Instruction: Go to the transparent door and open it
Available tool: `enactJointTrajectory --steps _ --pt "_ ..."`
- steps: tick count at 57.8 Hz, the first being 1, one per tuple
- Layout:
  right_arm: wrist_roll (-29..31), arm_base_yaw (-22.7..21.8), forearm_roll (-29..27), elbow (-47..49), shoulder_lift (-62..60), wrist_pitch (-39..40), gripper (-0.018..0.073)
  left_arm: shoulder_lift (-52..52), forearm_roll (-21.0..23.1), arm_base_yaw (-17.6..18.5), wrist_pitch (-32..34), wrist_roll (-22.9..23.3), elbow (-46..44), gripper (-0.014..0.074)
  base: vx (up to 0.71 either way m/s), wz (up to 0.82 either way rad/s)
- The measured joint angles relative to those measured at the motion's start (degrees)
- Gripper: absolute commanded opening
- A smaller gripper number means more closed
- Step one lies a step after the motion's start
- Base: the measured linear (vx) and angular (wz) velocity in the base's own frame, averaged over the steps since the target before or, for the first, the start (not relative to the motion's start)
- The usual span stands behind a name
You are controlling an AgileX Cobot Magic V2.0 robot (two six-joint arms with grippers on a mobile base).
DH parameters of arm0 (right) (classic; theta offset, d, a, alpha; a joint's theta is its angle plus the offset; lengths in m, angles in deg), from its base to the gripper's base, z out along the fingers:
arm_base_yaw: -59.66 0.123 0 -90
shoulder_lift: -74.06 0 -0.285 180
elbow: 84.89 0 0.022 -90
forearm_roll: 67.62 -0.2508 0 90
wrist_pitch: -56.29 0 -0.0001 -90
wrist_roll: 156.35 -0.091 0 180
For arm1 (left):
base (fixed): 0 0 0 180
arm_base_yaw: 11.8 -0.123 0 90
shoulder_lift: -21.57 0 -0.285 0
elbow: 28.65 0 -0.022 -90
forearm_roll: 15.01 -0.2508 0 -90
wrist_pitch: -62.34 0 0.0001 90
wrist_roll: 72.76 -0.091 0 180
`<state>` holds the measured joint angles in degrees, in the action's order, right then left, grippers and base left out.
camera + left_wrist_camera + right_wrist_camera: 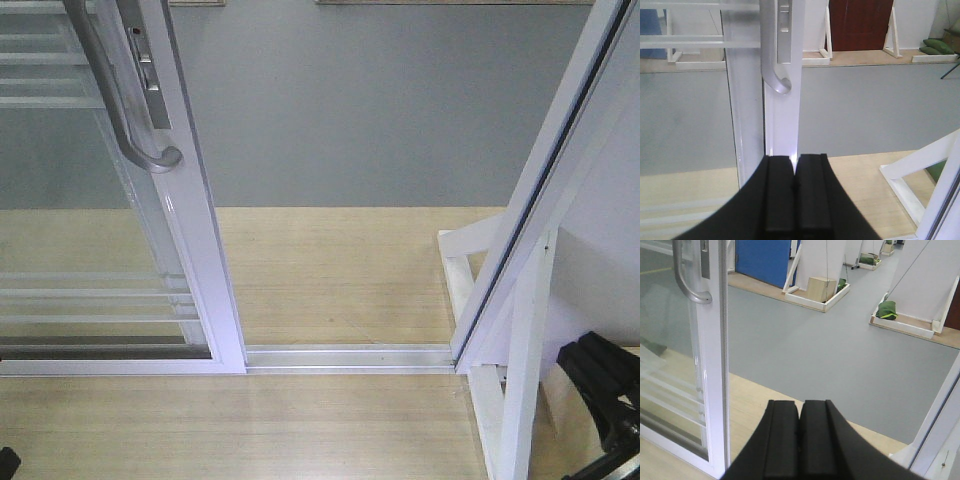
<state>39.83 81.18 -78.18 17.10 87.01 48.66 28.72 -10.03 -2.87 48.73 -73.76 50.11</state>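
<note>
While the front view looks down at a doorway, the tall transparent sliding door with white aluminium frame [205, 250] stands at left, slid aside, w/ thin horizontal bars across its glass. Its curved grey metal pull handle [125, 110] hangs on the frame's upper part, a grey lock plate [148, 75] just beside it. A silver floor track [345, 357] runs right from the door's foot across the open gap to a slanted white frame post [550, 190] at right. Light wooden flooring [330, 270] lies near and just past the track; grey floor [380, 110] lies farther off. At far right, bottom corner, a black arm part [605, 380] shows.

From the left wrist cam, the left gripper [795, 170] has its black pads pressed together, nothing between them; it sits just below the door frame edge, handle above it and apart. From the right wrist cam, the right gripper [800, 420] also has pads pressed together, empty, w/ the door at its left, well apart. Far off in that view: a blue panel [762, 260], white stands and green bags [886, 309].
</note>
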Motion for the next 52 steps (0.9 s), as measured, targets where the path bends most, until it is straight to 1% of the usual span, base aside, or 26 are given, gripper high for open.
enactJointTrajectory --steps 5,10,12,20,26,52 --pt "-1.8 -0.3 0.1 -0.9 -3.6 0.5 0.0000 0.0 0.0 0.0 0.0 0.0 0.0 0.0000 0.00 0.00" --pt "-2.3 -2.5 0.1 -0.9 -5.4 0.6 0.0000 0.0 0.0 0.0 0.0 0.0 0.0 0.0000 0.00 0.00" --pt "-2.5 -4.0 0.1 -0.9 -5.7 0.6 0.0000 0.0 0.0 0.0 0.0 0.0 0.0 0.0000 0.00 0.00" --pt "-3.1 -12.4 0.1 -0.9 -5.7 0.6 0.0000 0.0 0.0 0.0 0.0 0.0 0.0 0.0000 0.00 0.00" --pt "-3.9 -16.0 0.1 -0.9 -5.7 0.6 0.0000 0.0 0.0 0.0 0.0 -0.1 0.0 0.0000 0.00 0.00" --pt "-4.3 -16.5 0.0 -0.9 -5.7 0.5 0.0000 0.0 0.0 0.0 0.0 -0.1 0.0 0.0000 0.00 0.00"
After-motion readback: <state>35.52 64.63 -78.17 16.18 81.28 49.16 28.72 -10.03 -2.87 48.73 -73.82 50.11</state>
